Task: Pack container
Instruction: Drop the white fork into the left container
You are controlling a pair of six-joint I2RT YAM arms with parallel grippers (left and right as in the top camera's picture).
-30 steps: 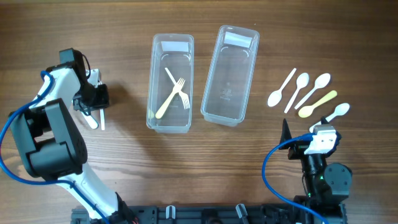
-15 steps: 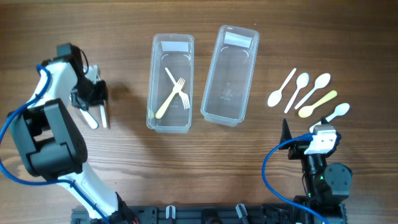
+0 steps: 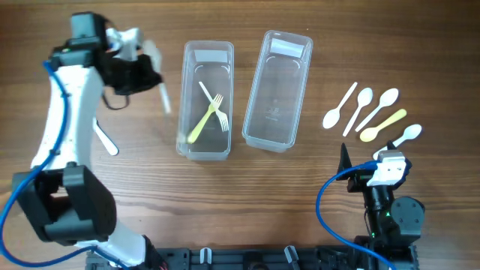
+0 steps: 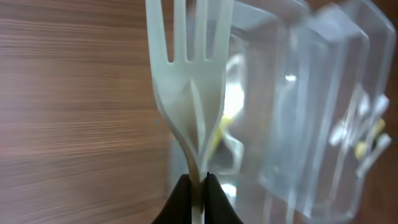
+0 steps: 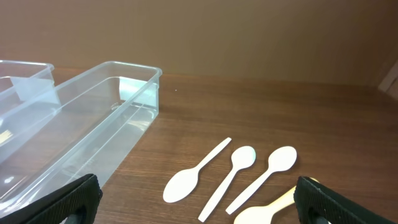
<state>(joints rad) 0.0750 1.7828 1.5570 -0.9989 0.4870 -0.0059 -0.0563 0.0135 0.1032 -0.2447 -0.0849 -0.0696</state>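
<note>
The left pincer (image 4: 198, 190) is clamping narrowly on the handle of a white fork (image 4: 189, 93), with the tines pointing out ahead of its fingers (image 4: 180, 199). It is holding the fork over the bench (image 3: 150, 187). The left tub (image 3: 208, 146) is sitting just ahead and to the right of the tines. A yellow fork (image 3: 199, 124) and a second white fork (image 3: 214, 105) are lying crossed inside that tub. The right tub (image 3: 276, 97) is standing just beyond it, farther from the pincer. Behind the left pincer, back toward its arm's base, a white utensil (image 3: 105, 140) is lying on the bench.

The right pincer (image 5: 196, 202) is gaping wide and gripping nothing. The spoons (image 5: 242, 157) are lying side by side just ahead of it, and the right tub is sitting ahead to its left.
</note>
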